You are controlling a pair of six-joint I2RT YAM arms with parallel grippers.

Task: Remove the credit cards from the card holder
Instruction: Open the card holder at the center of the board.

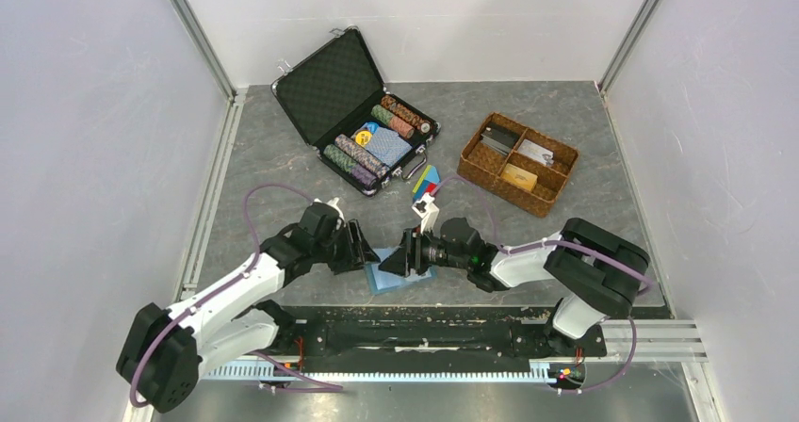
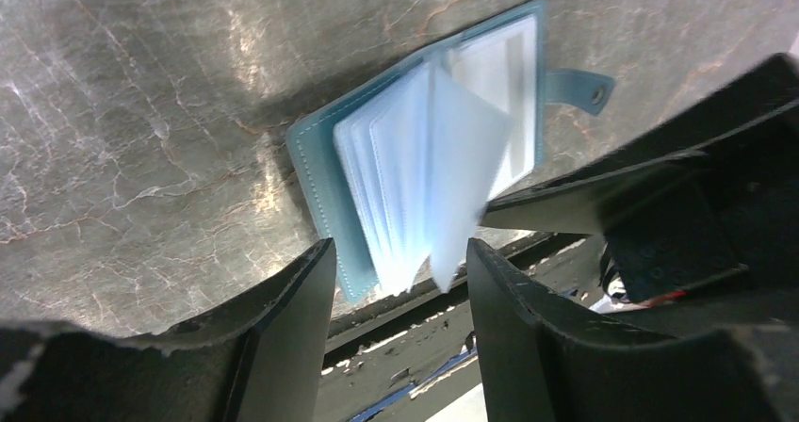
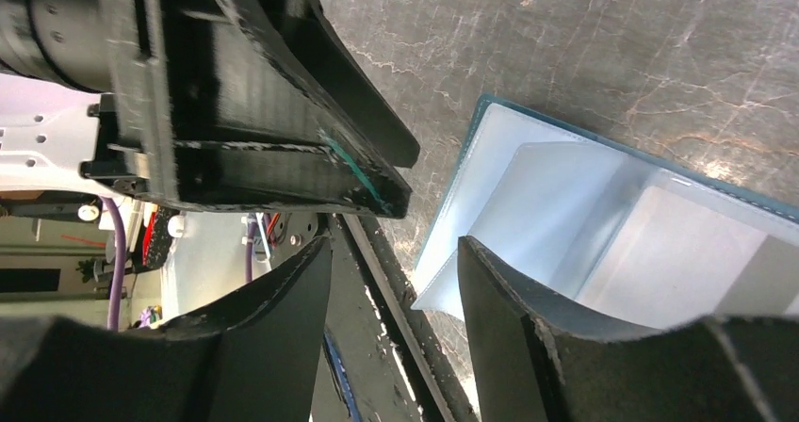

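The light-blue card holder (image 1: 394,279) lies open at the table's near edge, between my two grippers. In the left wrist view its clear inner sleeves (image 2: 424,158) stand fanned up, and no card shows in them. It also shows in the right wrist view (image 3: 603,205). My left gripper (image 1: 366,249) is open just left of it, and the sleeves' near edge is ahead of its fingertips (image 2: 400,262). My right gripper (image 1: 407,252) is open at its right side (image 3: 396,252). An orange-yellow card (image 1: 519,177) and a greyish card (image 1: 535,152) lie in the wicker tray.
The brown wicker tray (image 1: 481,170) stands at the back right. An open black chip case (image 1: 358,111) with chips and a blue deck stands at the back centre. Small coloured pieces (image 1: 426,182) lie beside it. The table's front rail (image 2: 415,337) is just to the near side of both grippers.
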